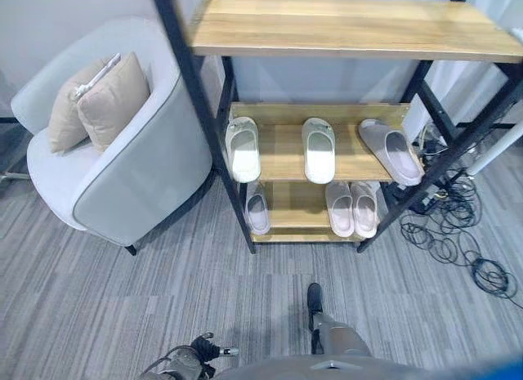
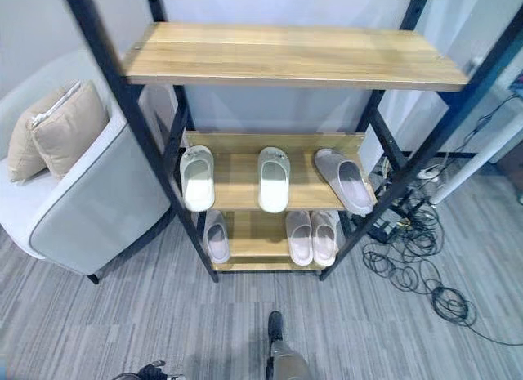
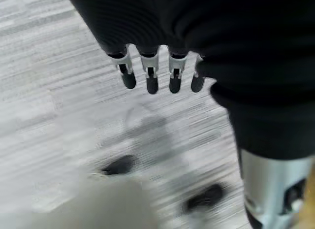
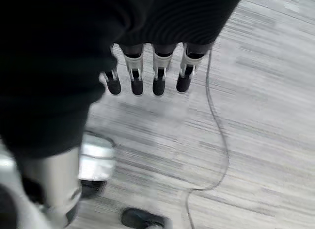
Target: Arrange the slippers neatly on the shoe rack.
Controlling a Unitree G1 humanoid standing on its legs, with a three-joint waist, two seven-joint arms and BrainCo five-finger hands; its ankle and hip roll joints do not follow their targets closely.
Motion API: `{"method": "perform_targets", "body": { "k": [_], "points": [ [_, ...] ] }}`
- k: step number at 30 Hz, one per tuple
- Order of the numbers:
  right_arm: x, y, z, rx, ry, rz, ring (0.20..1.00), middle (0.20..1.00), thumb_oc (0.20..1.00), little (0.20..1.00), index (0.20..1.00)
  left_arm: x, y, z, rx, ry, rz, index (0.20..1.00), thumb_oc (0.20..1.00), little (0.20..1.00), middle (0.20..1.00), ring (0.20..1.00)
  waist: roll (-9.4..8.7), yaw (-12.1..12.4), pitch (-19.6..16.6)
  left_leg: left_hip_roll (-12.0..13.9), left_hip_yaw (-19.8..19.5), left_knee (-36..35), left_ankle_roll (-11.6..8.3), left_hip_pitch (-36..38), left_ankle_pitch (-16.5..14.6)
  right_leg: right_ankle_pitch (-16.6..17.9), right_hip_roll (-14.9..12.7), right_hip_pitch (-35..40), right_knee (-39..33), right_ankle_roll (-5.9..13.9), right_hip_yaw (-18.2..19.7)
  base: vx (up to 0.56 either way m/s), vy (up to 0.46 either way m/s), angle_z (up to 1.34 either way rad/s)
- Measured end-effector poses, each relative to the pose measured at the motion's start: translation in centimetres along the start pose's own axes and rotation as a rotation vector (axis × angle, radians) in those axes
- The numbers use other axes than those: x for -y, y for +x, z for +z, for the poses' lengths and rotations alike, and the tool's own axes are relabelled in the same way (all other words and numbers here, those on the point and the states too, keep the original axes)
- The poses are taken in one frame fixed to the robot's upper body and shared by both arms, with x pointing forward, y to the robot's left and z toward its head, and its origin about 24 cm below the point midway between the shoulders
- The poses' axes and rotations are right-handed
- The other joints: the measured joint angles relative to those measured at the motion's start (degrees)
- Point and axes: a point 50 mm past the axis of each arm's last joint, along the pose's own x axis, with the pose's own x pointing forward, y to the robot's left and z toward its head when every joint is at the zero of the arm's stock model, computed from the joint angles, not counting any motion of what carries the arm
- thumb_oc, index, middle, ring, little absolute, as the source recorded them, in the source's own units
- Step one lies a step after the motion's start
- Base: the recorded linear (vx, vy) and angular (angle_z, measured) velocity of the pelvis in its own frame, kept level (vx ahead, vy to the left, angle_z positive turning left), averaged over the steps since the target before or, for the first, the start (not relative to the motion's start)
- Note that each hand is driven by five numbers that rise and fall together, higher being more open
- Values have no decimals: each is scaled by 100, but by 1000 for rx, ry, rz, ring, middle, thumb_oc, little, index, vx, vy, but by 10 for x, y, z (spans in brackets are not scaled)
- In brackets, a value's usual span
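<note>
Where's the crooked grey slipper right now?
The grey slipper lies angled at the right end of the rack's middle shelf, right of two white slippers.

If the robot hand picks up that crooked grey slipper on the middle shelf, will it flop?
The grey slipper looks thick and moulded, so it probably bends only a little. It seems light for its size. Lying flat, it shouldn't roll, though its smooth surface might slide on the middle shelf.

Pale green slippers point(image 1: 243, 149), pinkish slippers point(image 1: 351, 208), wood-and-black shoe rack point(image 1: 286, 159), grey striped carpet point(image 1: 122, 306)

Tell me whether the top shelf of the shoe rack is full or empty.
Empty. The top shelf shows bare wood with nothing on it, while slippers sit on the middle shelf and the bottom shelf.
</note>
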Motion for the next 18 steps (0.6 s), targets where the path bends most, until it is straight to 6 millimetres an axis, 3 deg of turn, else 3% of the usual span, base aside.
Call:
{"method": "perform_targets", "body": {
  "k": [2,4,5,6,7,8,9,10,11,13,14,16,18],
  "points": [
    [18,0,22,85,-31,-45,1000,1000,1000,1000,1000,0,-1,-2,11,-12,1,1000,1000,1000,1000,1000,-10,110,-189,149,-133,708,-161,-253,67,-169,185,230,-95,-211,-157,96,-218,24],
    [25,-2,46,170,-28,-64,1000,1000,1000,1000,1000,-6,0,5,33,-8,15,1000,1000,1000,1000,1000,-135,157,-188,114,-137,1402,-353,-717,-36,-282,194,279,-102,-382,-178,47,-134,21],
    [30,-3,61,212,-29,-76,1000,1000,1000,1000,1000,-9,0,10,51,-11,22,1000,1000,1000,1000,1000,-273,158,-123,45,-115,1742,-365,-1077,-45,-360,195,314,-101,-484,-189,33,-95,24],
    [24,-4,73,253,-28,-62,1000,1000,1000,1000,1000,-15,1,18,77,-20,36,1000,1000,1000,1000,1000,-378,103,-41,-23,-107,2129,-363,-1507,-59,-428,248,513,-103,-448,-248,53,-51,33],
    [21,-5,78,267,-26,-54,1000,1000,1000,1000,1000,-14,1,22,88,-40,36,1000,1000,1000,1000,1000,-461,70,48,-5,-107,2238,-364,-1824,-56,-740,295,676,-113,-629,-246,80,-21,34],
    [19,-4,78,260,-39,-52,1000,1000,1000,1000,1000,-15,2,34,120,-50,38,1000,1000,1000,1000,1000,-466,106,146,18,-68,2125,-300,-2202,-57,-827,287,722,-131,-668,-244,123,105,30],
    [18,-4,81,261,-55,-50,1000,1000,1000,1000,1000,-19,3,44,145,-46,45,1000,1000,1000,1000,1000,-542,197,279,-36,-60,1713,-267,-2386,8,-819,250,753,-128,-622,-252,118,152,12],
    [17,-4,83,260,-62,-50,1000,1000,1000,1000,1000,-21,3,49,161,-34,48,1000,1000,1000,1000,1000,-597,299,329,-62,-112,727,-253,-2405,131,-842,183,746,-131,-554,-237,126,166,-13],
    [19,-4,81,252,-55,-58,1000,1000,1000,1000,1000,-18,3,52,171,-45,43,1000,1000,1000,1000,1000,-527,331,369,-84,-249,-3,-236,-2353,349,-833,208,782,-122,-375,-153,64,88,-53],
    [20,-3,74,241,-52,-60,1000,1000,1000,1000,1000,-9,2,38,137,-74,27,1000,1000,1000,1000,1000,-276,277,266,-144,-248,-410,-149,-2003,801,-916,243,1094,-119,-245,-47,70,140,-61],
    [21,-2,58,204,-53,-62,1000,1000,1000,1000,1000,0,2,33,122,-74,4,1000,1000,1000,1000,1000,-25,166,115,-103,-229,-341,-85,-1811,996,-1000,292,1214,-118,-167,22,82,220,-45],
    [14,-1,43,169,-19,-51,1000,1000,1000,1000,1000,-1,1,19,82,-77,8,1000,1000,1000,1000,1000,-59,51,14,-295,18,-799,177,-1437,1223,-1221,58,1262,146,99,149,34,175,-38],
    [3,-1,43,168,-4,-27,1000,1000,1000,1000,1000,-10,1,11,58,-57,29,1000,1000,1000,1000,1000,-267,3,-121,-445,93,-1169,307,-1141,1314,-1361,-131,1262,290,267,176,-2,135,-20]
  ]
}}
